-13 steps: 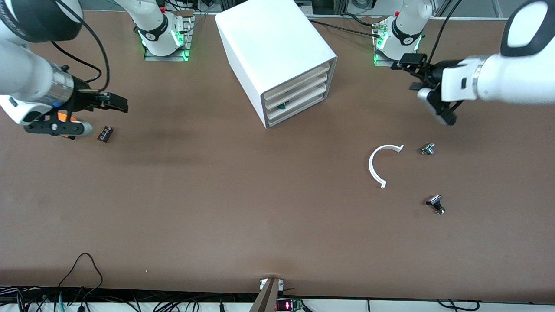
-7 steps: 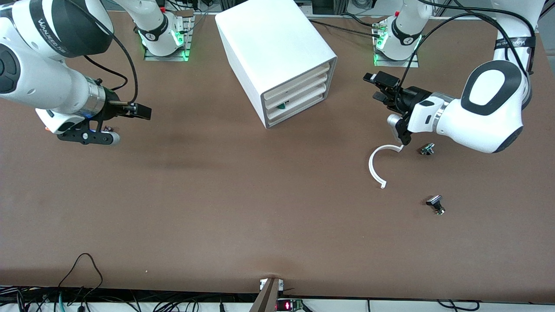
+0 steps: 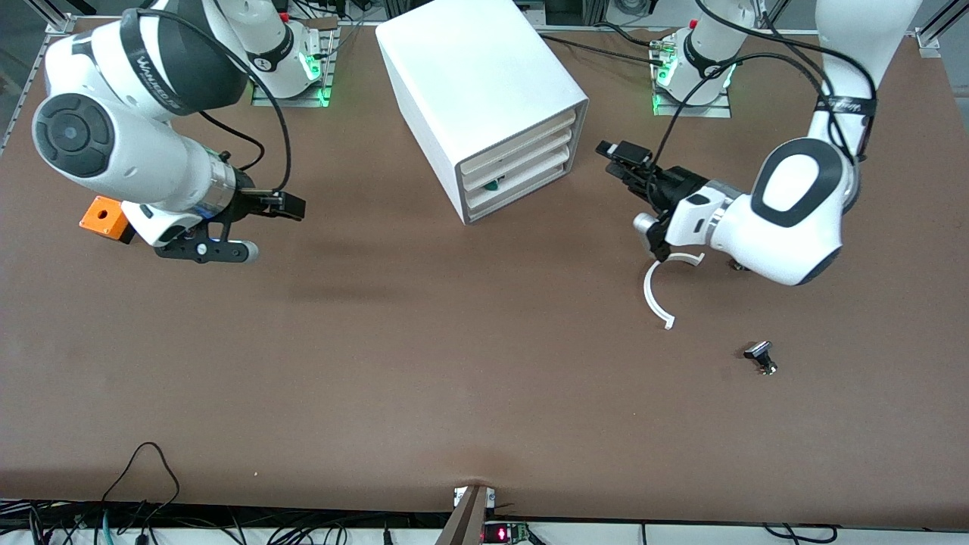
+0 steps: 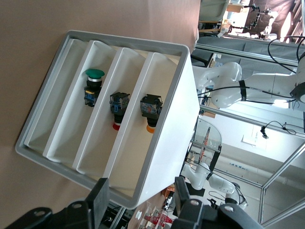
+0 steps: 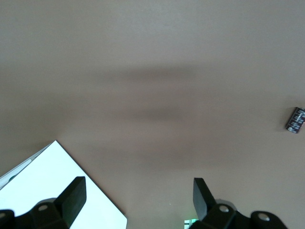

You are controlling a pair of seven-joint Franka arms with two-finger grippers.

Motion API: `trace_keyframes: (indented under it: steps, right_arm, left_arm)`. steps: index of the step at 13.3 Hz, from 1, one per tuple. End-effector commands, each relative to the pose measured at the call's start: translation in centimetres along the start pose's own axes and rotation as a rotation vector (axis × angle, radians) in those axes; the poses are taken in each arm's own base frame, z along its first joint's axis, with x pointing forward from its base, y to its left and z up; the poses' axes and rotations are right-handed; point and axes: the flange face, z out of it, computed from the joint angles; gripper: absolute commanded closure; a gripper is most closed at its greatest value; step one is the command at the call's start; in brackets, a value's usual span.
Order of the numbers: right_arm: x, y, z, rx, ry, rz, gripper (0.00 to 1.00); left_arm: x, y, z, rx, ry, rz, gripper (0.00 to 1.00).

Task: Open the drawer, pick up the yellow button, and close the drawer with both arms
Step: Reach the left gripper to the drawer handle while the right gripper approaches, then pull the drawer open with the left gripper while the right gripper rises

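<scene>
The white drawer cabinet point(image 3: 484, 98) stands at the table's back middle, its four drawers point(image 3: 522, 163) pushed in. In the left wrist view the button point(image 4: 151, 107), with an orange-yellow cap on a black-and-blue body, lies in the top drawer point(image 4: 157, 157). A red-capped one point(image 4: 117, 104) lies in the second drawer and a green-capped one point(image 4: 93, 83) in the third. My left gripper point(image 3: 622, 160) is open and empty in front of the drawers, apart from them; it also shows in its wrist view point(image 4: 141, 198). My right gripper point(image 3: 288, 206) is open and empty beside the cabinet, toward the right arm's end point(image 5: 137, 195).
An orange box with a hole point(image 3: 104, 217) sits by the right arm. A white curved strip point(image 3: 657, 291) and a black-and-silver part point(image 3: 761, 356) lie toward the left arm's end. A small black part point(image 5: 295, 119) lies on the table in the right wrist view.
Both arms have swung in toward the cabinet. The left gripper has come in front of the drawers. The right gripper has moved off the orange box, which now shows.
</scene>
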Motion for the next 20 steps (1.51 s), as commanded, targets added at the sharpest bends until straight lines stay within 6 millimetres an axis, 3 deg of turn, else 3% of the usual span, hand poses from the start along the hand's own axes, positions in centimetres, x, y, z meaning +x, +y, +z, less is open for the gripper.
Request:
trace_keyframes:
  steps: [1, 3, 5, 8, 12, 16, 18, 19, 20]
  right_arm:
    - [0.0, -1.9, -0.1, 0.016, 0.018, 0.033, 0.0]
    - [-0.3, -3.1, 0.1, 0.015, 0.023, 0.04, 0.01]
    - [-0.4, -4.1, 0.8, 0.007, 0.016, 0.045, 0.0]
    - [-0.7, -5.2, 1.0, 0.011, 0.029, 0.067, 0.01]
    - [-1.1, -6.8, 1.7, 0.004, 0.026, 0.09, 0.0]
    - [-1.8, -8.0, 2.1, -0.006, 0.022, 0.091, 0.01]
    - [-1.7, -7.9, 2.0, -0.008, 0.022, 0.095, 0.01]
    - [-1.7, -7.8, 2.0, -0.009, 0.023, 0.095, 0.01]
    - [-1.7, -7.9, 2.0, -0.008, 0.024, 0.095, 0.01]
  left_arm:
    - [1.1, -2.5, 1.7, -0.047, -0.007, 0.097, 0.37]
    - [1.4, -4.9, 3.1, -0.057, 0.007, 0.2, 0.49]
    - [1.5, -6.0, 5.8, -0.107, 0.021, 0.21, 0.46]
    - [2.1, -6.3, 8.6, -0.131, 0.062, 0.236, 0.46]
    - [1.2, -7.4, 14.3, -0.157, 0.062, 0.286, 0.47]
    - [1.0, -6.9, 17.6, -0.191, 0.059, 0.284, 0.5]
    - [0.4, -6.3, 19.5, -0.185, 0.038, 0.297, 0.58]
    - [0.3, -6.4, 19.9, -0.166, 0.046, 0.306, 0.67]
    - [0.3, -6.5, 19.9, -0.165, 0.05, 0.331, 0.91]
